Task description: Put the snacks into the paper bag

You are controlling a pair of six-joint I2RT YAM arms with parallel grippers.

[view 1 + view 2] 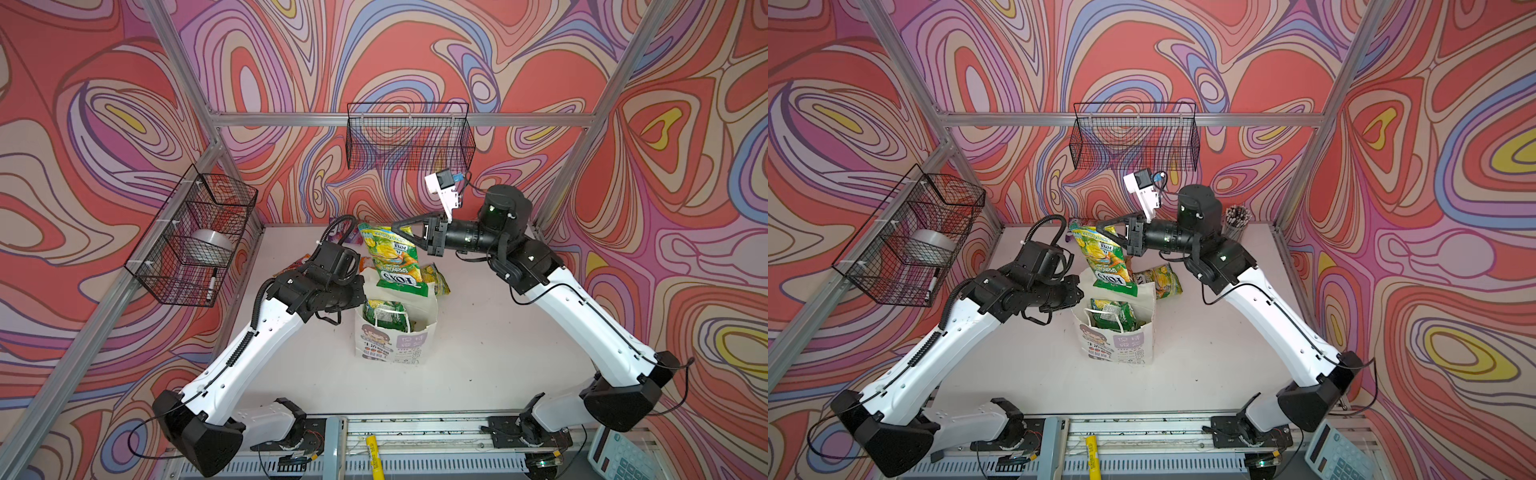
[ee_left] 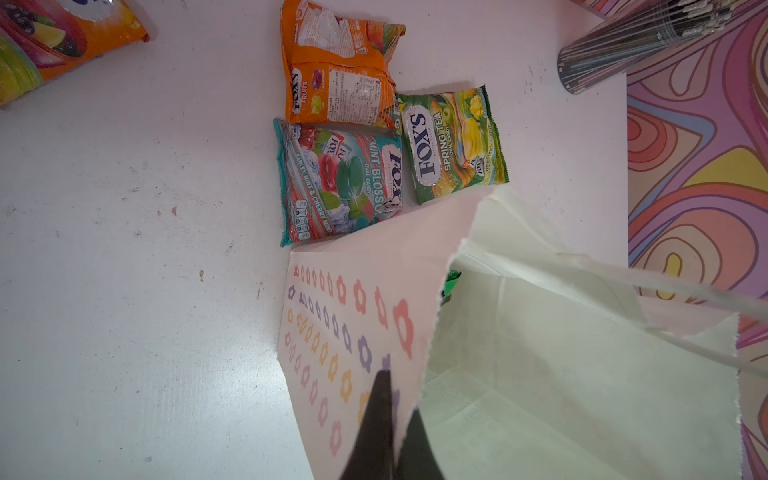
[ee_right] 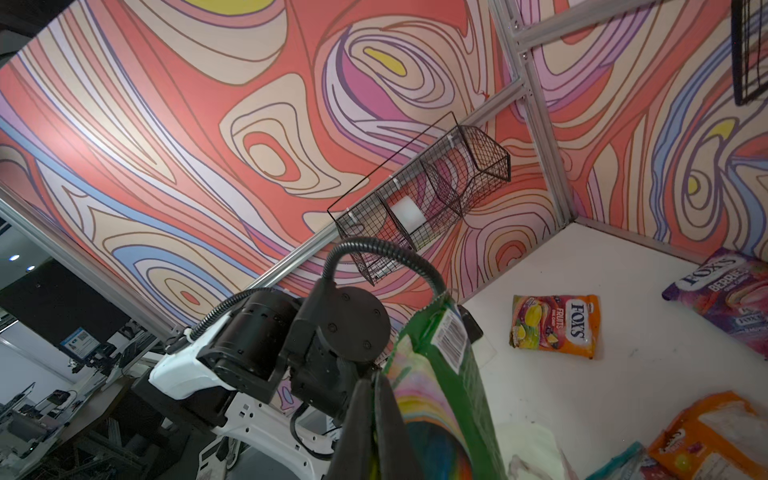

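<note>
Two grips | right tool (image 1: 395, 227) pinches floppy, slippery green packet (image 1: 395, 262) by its edge | left tool (image 2: 392, 399) pinches thin paper bag (image 2: 353, 316) rim

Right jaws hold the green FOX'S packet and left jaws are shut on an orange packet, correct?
No: the left jaws are shut on the wall of the paper bag, as the left wrist view shows; the right jaws do hold the green packet.

Swirl-patterned walls (image 1: 104, 104) enclose a scuffed white tabletop (image 1: 478, 365).
</note>
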